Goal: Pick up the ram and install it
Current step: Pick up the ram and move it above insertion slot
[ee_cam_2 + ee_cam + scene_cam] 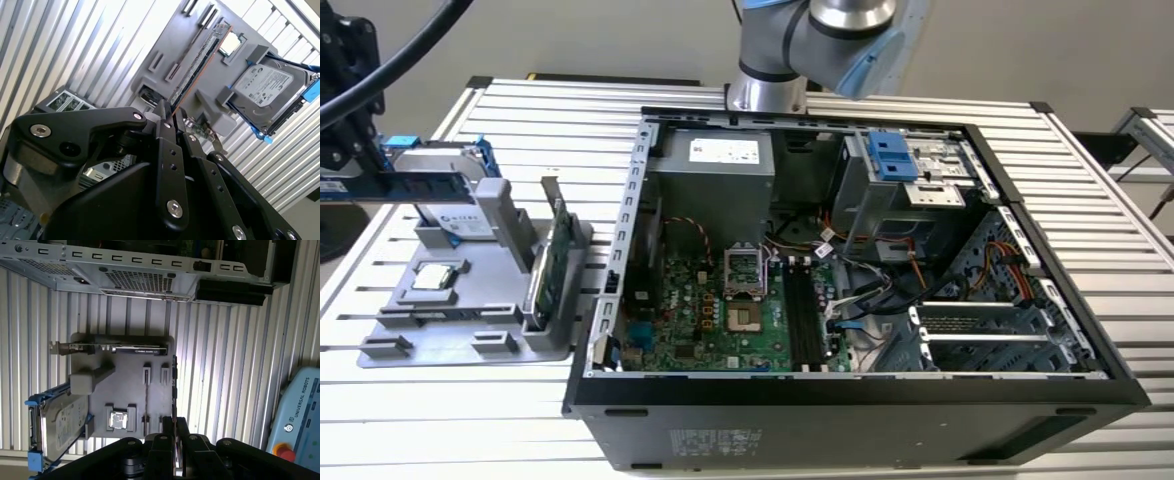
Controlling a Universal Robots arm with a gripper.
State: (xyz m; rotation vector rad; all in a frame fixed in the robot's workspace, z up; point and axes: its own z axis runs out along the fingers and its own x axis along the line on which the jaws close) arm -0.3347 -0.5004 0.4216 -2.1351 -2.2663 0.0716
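Gripper (173, 426) clamped on one end of the ram (420, 186), upper left of the exterior view over the grey tray (454, 315); likely light, stiff, thin, fragile, best held by flat faces, off the contact edge.

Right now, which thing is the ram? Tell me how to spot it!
Find the big open computer case, then the gray tray at the exterior view's left of it. By that tray, the tool grips the ram. It is a long, thin blue stick, unlike the boxy silver hard drive and the green card standing in the tray.
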